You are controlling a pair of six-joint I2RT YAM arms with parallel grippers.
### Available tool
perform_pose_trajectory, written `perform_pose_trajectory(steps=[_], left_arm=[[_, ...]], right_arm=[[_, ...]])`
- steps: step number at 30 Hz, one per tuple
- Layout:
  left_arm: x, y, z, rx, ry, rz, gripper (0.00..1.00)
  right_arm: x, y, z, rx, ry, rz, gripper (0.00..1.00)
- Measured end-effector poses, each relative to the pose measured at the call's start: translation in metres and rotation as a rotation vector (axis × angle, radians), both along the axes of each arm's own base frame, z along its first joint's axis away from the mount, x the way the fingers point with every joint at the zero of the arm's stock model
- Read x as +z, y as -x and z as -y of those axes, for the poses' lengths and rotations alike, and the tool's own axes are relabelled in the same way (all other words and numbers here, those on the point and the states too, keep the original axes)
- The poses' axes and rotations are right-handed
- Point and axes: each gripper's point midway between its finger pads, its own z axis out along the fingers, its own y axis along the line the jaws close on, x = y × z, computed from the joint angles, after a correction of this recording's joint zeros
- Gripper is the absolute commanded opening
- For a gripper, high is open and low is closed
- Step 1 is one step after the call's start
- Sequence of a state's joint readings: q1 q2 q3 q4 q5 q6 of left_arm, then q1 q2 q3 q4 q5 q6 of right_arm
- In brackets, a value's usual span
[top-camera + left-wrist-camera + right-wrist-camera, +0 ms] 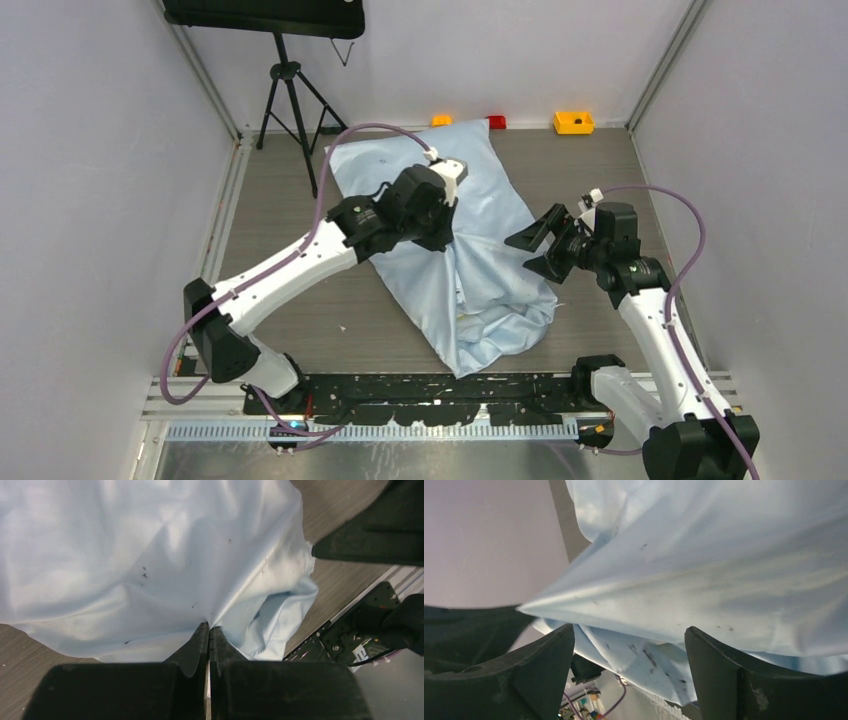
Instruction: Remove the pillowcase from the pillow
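The light-blue pillowcase [470, 270] lies crumpled in a diagonal strip across the table. My left gripper [444, 238] is over its middle. In the left wrist view that gripper [209, 629] is shut on a pinch of the pillowcase [150, 555], and folds run into its tips. My right gripper [533, 252] hovers just off the cloth's right edge, open. The right wrist view shows its gripper [629, 637] with both fingers [709, 655] wide apart and the pillowcase [724, 570] stretched beyond them, not between them. The pillow is hidden.
A black tripod [290, 100] stands at the back left. A yellow box [573, 122], a red block [496, 122] and an orange piece [441, 120] sit along the back wall. White walls close in both sides. A black rail [430, 390] runs along the near edge.
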State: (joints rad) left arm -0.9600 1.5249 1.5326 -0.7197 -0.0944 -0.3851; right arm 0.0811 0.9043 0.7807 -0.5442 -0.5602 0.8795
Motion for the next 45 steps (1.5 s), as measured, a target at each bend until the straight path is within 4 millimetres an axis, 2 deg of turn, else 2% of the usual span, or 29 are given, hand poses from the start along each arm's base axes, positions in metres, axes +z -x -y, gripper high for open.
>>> perform_pose_trajectory(steps=[2,4,8,14,19,21,24,27,29,30,33,35,38,41,45], left_arm=[[0.008,-0.010,-0.009,0.039,0.044,-0.008,0.00],[0.009,-0.017,-0.017,0.066,0.065,-0.021,0.00],[-0.009,-0.027,-0.029,0.105,0.067,-0.069,0.00],[-0.034,-0.033,-0.040,0.138,0.031,-0.115,0.00],[-0.040,-0.035,-0.046,0.158,0.007,-0.114,0.00],[-0.041,-0.035,-0.049,0.167,0.000,-0.106,0.00],[-0.039,-0.032,-0.057,0.179,-0.003,-0.092,0.00],[-0.032,-0.028,-0.063,0.186,0.007,-0.075,0.00],[-0.027,-0.027,-0.066,0.190,0.015,-0.062,0.00],[-0.025,-0.026,-0.067,0.192,0.017,-0.059,0.00],[-0.021,-0.025,-0.069,0.192,0.024,-0.051,0.00],[-0.023,-0.025,-0.070,0.195,0.017,-0.053,0.00],[-0.030,-0.023,-0.076,0.207,-0.014,-0.057,0.00],[-0.035,-0.023,-0.088,0.244,-0.059,-0.046,0.00],[-0.034,-0.028,-0.102,0.317,-0.105,-0.004,0.00]], right_arm=[[0.000,0.007,-0.001,0.028,0.009,0.020,0.89],[0.000,0.012,-0.001,0.054,0.023,0.041,0.90],[-0.007,0.025,-0.002,0.107,0.064,0.066,0.91],[-0.037,0.053,-0.024,0.244,0.130,0.014,0.92],[-0.071,0.072,-0.043,0.367,0.357,-0.010,0.92],[-0.083,0.070,-0.043,0.377,0.466,-0.017,0.92],[-0.096,0.055,-0.034,0.333,0.649,0.011,0.92],[-0.098,0.041,-0.024,0.284,0.780,0.050,0.92],[-0.098,0.032,-0.021,0.259,0.848,0.073,0.82],[-0.099,0.028,-0.020,0.249,0.880,0.081,0.71],[-0.103,0.016,-0.020,0.233,0.957,0.097,0.31],[-0.104,0.011,-0.019,0.215,0.981,0.111,0.15],[-0.091,0.004,-0.018,0.174,0.974,0.163,0.07],[-0.068,-0.002,-0.018,0.123,0.936,0.238,0.01],[-0.021,-0.016,-0.024,0.056,0.889,0.348,0.00]])
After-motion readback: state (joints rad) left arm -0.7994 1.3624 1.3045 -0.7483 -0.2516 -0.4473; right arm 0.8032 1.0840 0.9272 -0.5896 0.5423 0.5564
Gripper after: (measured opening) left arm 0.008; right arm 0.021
